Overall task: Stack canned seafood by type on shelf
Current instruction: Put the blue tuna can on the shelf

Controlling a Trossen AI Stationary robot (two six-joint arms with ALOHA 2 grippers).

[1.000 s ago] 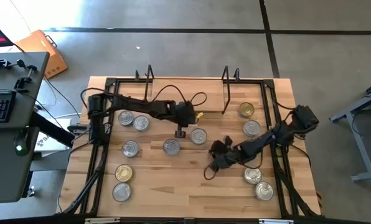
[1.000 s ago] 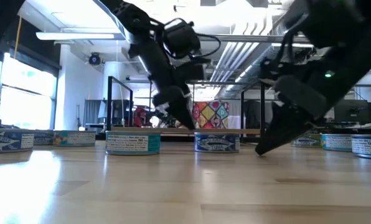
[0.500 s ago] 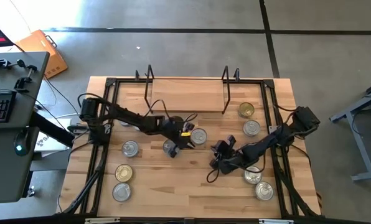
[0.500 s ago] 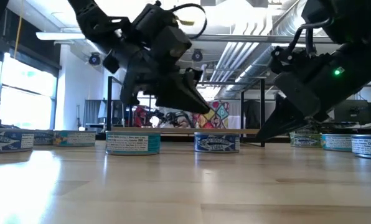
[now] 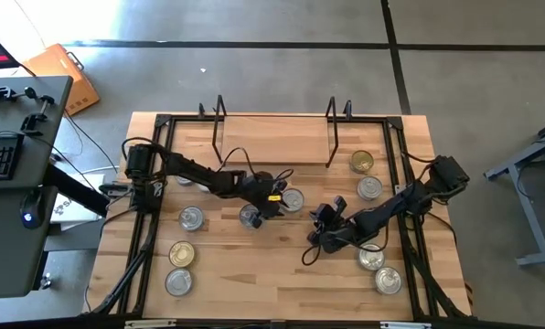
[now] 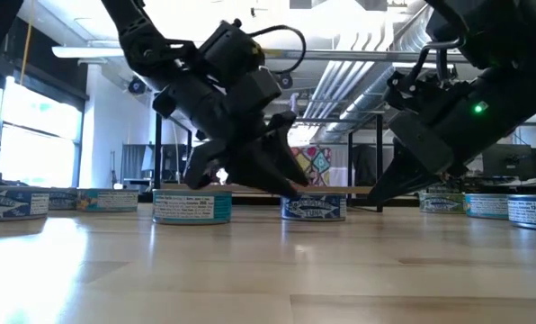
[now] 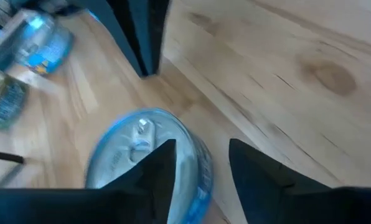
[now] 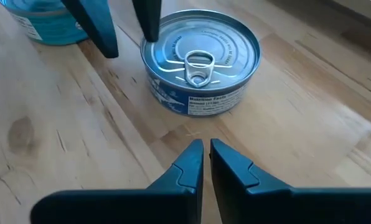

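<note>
A silver-topped, blue-labelled tin of canned seafood (image 5: pixel 293 199) (image 8: pixel 198 59) (image 7: pixel 142 155) rests flat on the table's middle. My left gripper (image 5: pixel 276 206) (image 6: pixel 291 187) (image 7: pixel 201 146) slants down at the tin's left rim, open. One fingertip is over the lid and the other just outside the wall; I see no touch. My right gripper (image 5: pixel 315 222) (image 8: pixel 204 149) (image 6: pixel 376 200) is shut, pointing at the same tin from its near right, a short way off. The shelf (image 5: pixel 272 137) stands at the far edge with nothing on its board.
A second tin (image 5: pixel 250 217) lies just left of the left gripper. Several more tins lie around: two at the far right (image 5: pixel 362 163), two near right (image 5: pixel 388 279), five at the left (image 5: pixel 181 254). Black frame rails (image 5: pixel 410 228) run along the table's sides.
My left gripper has come toward the near side, from above the table's middle to the tin's rim. It has tipped from steeply down to a slant, rolled, and opened from shut. My right gripper's tips have risen a little off the table. No tin has moved.
</note>
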